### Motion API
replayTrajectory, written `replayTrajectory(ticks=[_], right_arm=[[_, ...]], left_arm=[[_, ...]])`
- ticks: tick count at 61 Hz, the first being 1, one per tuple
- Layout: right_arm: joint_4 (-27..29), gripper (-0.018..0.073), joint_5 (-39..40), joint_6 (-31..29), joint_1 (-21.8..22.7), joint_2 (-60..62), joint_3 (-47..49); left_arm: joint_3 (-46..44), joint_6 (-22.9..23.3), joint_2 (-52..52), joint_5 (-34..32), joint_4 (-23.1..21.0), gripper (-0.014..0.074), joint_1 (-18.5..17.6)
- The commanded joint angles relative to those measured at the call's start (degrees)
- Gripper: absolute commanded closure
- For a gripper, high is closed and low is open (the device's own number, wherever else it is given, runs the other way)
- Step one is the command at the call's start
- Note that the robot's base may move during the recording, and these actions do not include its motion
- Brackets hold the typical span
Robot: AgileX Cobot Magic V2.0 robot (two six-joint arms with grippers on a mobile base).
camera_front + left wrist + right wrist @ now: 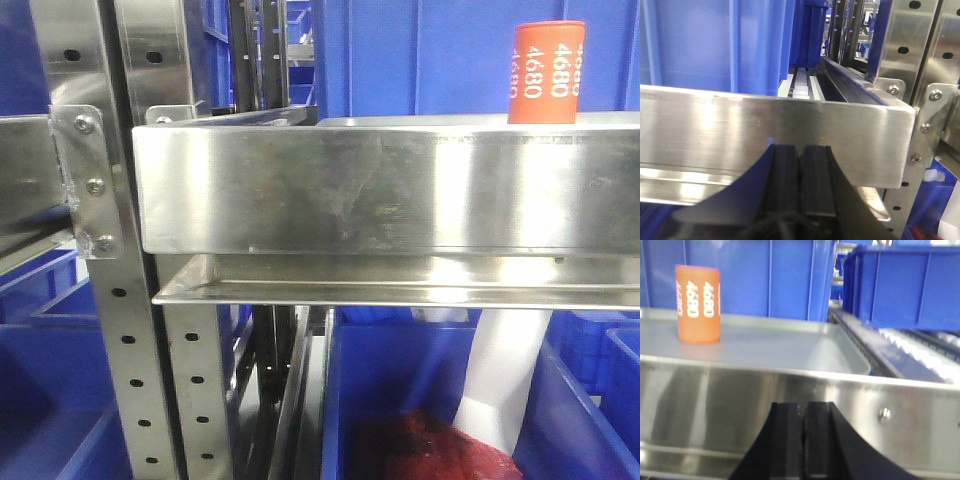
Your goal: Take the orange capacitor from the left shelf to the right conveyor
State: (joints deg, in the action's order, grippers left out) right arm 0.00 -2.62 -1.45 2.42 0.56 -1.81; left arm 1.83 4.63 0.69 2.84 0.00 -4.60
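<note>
Capacitor (698, 304) stood upright on the shelf (350, 190); left end effector (800, 150) and right end effector (801, 407) were pinched together.

The right shelf (790, 347), a brushed stainless-steel surface with a deep front lip, carries the orange capacitor (698, 304) standing upright toward its rear, while the blue bins (765, 275) behind it possibly stand off the surface.

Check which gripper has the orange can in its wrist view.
The right gripper: the orange can stands on the shelf beyond it. The left gripper sees no can.
</note>
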Motion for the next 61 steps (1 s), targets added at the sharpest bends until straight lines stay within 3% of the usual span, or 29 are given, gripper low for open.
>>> replayTrajectory(ticks=[1,16,34,40,51,61], right_arm=[[0.0,0.0523,7.7,-0.4,0.2,1.2,-0.1],[0.3,0.0523,7.7,5.4,0.2,1.2,1.8],[0.3,0.0511,-6.9,5.6,0.2,-4.6,21.9],[0.3,0.0433,-8.1,5.6,0.2,-9.6,26.9],[0.0,0.0142,-8.7,5.6,-0.4,-19.2,34.1],[0.0,-0.0029,-11.4,5.6,-4.8,-27.6,38.3]], left_arm=[[-0.3,0.1,1.1,-5.0,0.0,0.0701,0.0],[-0.3,0.1,1.1,-5.0,0.0,0.0701,0.0],[-0.3,0.1,1.1,-5.0,0.0,0.0701,0.0],[-0.3,0.1,1.1,-5.0,0.0,0.0701,0.0],[-0.3,0.1,1.1,-5.0,0.0,0.0701,0.0],[-0.3,0.1,1.1,-5.0,0.0,0.0701,0.0]])
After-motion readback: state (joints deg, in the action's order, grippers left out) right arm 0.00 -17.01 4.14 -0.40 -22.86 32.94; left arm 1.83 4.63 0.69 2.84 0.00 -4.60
